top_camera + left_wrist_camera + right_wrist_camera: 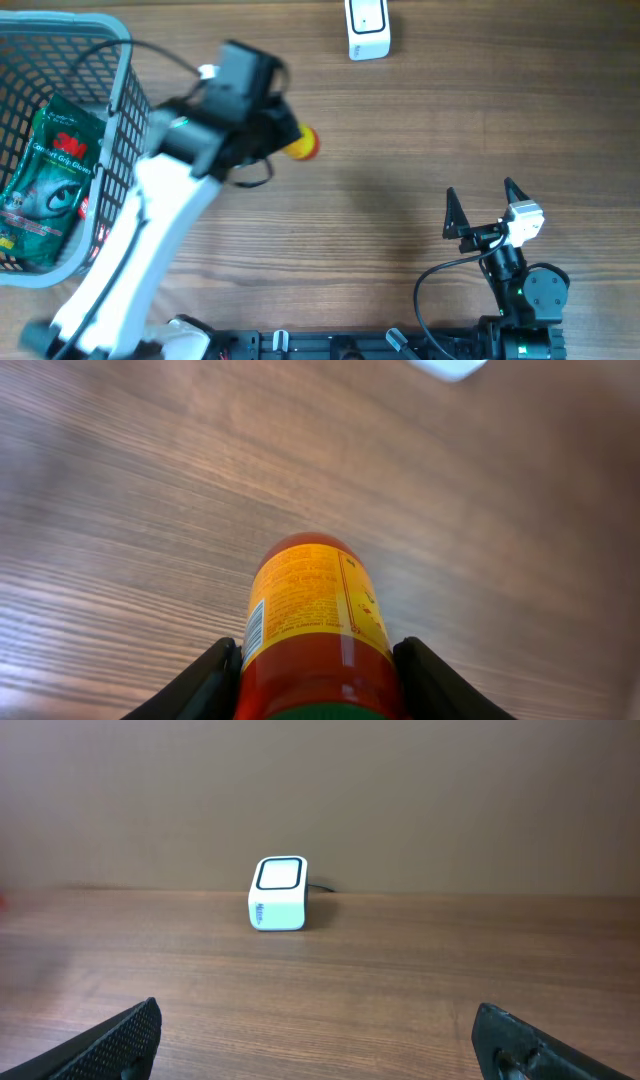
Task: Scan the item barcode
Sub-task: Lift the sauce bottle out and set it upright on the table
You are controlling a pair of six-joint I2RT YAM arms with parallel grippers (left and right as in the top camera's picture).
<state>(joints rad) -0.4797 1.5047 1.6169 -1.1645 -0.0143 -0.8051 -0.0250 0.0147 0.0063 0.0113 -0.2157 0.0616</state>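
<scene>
Bottle (315,625), red with a yellow label, clenched in the left claw (318,652), one finger on each side of its body. Barcode (254,630) visible along the label's left edge. Positioned over the wooden surface (420,120), right of the wire basket (125,90) and its green packet (45,185), closer to the white scanner (367,28) at the far edge. Right claw (481,190) released, spread wide, gripping nothing, pointed toward the scanner.

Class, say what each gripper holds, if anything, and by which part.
The left gripper holds the red bottle, jaws clamping its sides near the wrist-end. The right gripper holds nothing, jaws wide open.
</scene>
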